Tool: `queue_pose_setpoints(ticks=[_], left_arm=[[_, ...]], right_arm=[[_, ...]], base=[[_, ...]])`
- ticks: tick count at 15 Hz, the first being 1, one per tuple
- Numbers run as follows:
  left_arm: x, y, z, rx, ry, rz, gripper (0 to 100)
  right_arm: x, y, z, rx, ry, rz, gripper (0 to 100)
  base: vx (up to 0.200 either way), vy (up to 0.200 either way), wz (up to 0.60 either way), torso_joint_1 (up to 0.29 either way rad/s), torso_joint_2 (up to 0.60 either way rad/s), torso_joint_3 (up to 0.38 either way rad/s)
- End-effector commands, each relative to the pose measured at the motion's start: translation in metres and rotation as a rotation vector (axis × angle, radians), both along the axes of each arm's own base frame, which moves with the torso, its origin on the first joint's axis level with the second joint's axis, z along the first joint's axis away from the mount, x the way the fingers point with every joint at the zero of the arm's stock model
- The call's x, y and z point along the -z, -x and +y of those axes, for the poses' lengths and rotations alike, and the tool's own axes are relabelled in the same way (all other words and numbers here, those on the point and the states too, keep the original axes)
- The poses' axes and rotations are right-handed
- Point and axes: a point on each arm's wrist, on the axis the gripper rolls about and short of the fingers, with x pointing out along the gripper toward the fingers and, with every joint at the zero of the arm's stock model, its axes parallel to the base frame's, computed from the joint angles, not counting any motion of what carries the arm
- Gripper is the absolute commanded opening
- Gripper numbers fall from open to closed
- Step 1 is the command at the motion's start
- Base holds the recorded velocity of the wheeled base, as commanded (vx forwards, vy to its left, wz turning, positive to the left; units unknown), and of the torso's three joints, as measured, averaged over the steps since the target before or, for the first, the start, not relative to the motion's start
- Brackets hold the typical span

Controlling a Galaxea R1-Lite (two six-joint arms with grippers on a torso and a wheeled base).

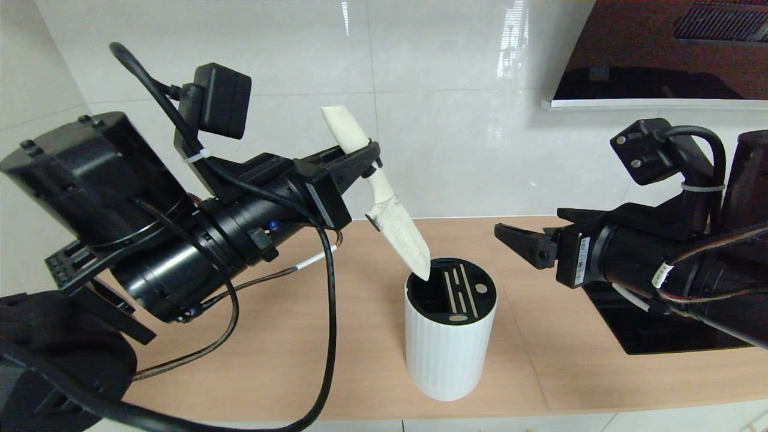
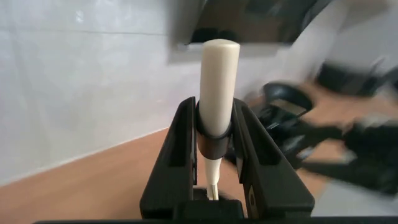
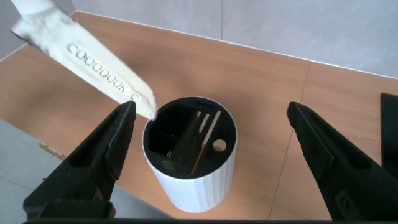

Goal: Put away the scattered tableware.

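The left gripper (image 1: 369,159) pinches a white knife (image 1: 399,231) by its handle. The blade slants down below the gripper, and its tip is at the open top of a white holder (image 1: 450,342). The holder stands on the wooden surface (image 1: 270,348). The right gripper (image 3: 210,109) is spread wide, just beside the holder.

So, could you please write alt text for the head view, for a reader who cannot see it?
The left gripper holds a white knife by its handle, blade tip at the rim of a white ribbed knife holder standing on a wooden counter. The right gripper hovers on the holder's other side.
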Motion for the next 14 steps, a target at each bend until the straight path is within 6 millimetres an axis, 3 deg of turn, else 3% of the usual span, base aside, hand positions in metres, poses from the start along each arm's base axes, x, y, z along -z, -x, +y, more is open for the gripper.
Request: queue_pose_setpoints(ticks=[1,8,14], left_arm=[[0.009,-0.001,-0.005,0.012,-0.023,0.022,0],[0.036,-0.007,-0.022,0.034,-0.098,0.038,0],[0.044,-0.008,-0.034,0.058,-0.104,0.042,0]], right_arm=[[0.002,-0.001,0.001,0.000,0.006,0.007,100],[0.005,-0.003,0.003,0.000,0.013,0.014,100],[0.006,-0.003,0.003,0.000,0.014,0.015,100]], base=[[0.000,0.000,0.00,0.000,0.00,0.000],[0.000,0.000,0.00,0.000,0.00,0.000],[0.000,0.000,0.00,0.000,0.00,0.000]])
